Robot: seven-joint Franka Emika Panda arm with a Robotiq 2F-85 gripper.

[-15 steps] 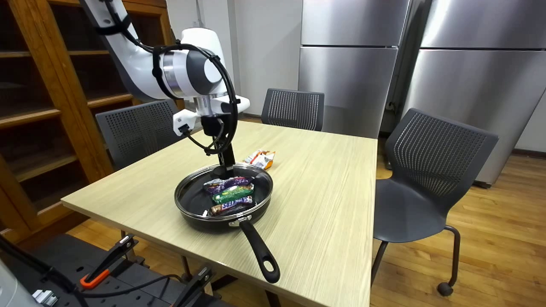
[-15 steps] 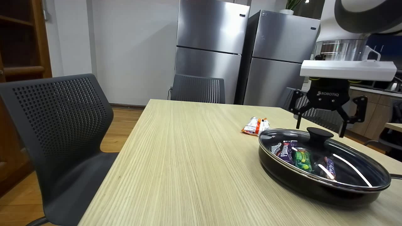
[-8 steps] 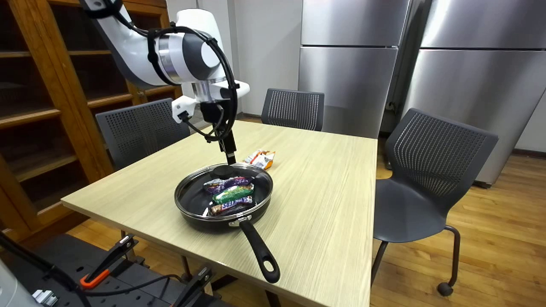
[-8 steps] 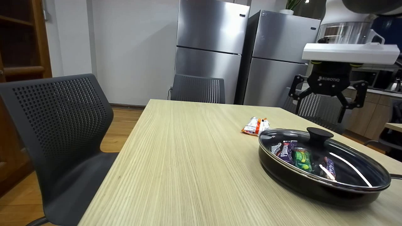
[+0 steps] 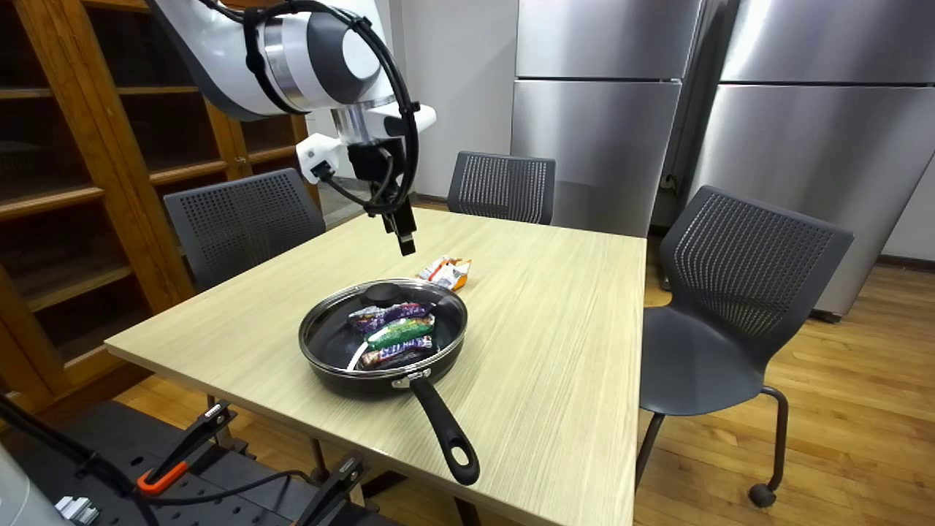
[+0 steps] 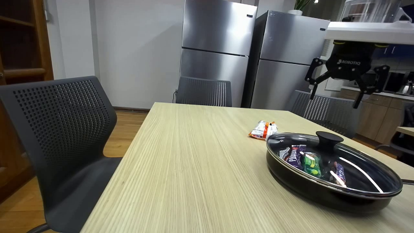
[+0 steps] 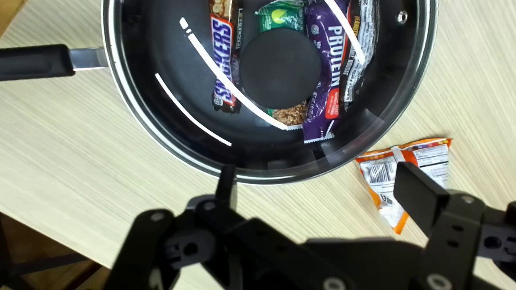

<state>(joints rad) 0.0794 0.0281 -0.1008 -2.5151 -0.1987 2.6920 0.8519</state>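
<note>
The hand hung spread wide, gripping nothing, above and apart from the knob of the lid covering the pan on the surface. This seemed a contact-free step, the next move needing clearance around the knob.

Between the parted fingers of our gripper we have open air, as we do down to the knob below it; under that the lid blocks us from the bars, and a packet lies lower than the gripper, just beside the pan
</note>
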